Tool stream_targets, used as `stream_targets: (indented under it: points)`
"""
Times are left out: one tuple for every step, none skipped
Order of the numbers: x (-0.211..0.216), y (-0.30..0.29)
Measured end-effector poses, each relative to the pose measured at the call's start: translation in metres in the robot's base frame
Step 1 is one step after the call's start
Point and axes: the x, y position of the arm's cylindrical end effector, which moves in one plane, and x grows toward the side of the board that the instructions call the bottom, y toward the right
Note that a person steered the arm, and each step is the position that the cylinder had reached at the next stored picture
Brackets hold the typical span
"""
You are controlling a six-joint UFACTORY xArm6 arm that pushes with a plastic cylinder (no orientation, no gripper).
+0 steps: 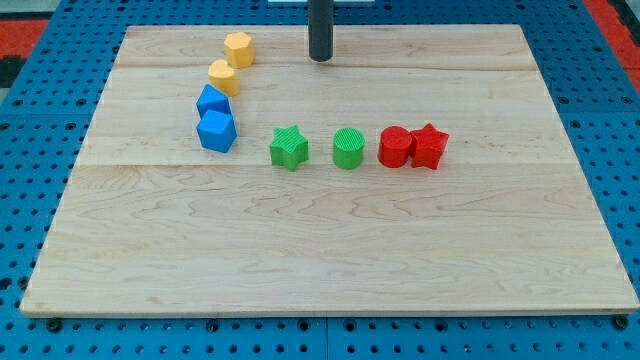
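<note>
My tip [320, 58] rests on the wooden board [330, 250] near the view's top, right of centre-left. It touches no block. Nearest is a yellow hexagonal block [238, 48], to its left with a clear gap. A second yellow block [222, 76] lies just below and left of that one. Further down are two blue blocks, one [213, 101] above the other [216, 131], close together. Across the middle runs a row: a green star [289, 147], a green cylinder [348, 148], a red cylinder [395, 147] and a red star [429, 146], the two reds touching.
The board lies on a blue perforated table [40, 180]. A red surface [30, 30] shows at the view's top corners.
</note>
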Motion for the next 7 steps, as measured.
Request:
stream_targets:
  points:
    - [0.0,0.0]
    - [0.0,0.0]
    - [-0.001,0.0]
    - [-0.005,0.0]
    - [-0.009,0.001]
    - [-0.014,0.003]
    - [-0.034,-0.001]
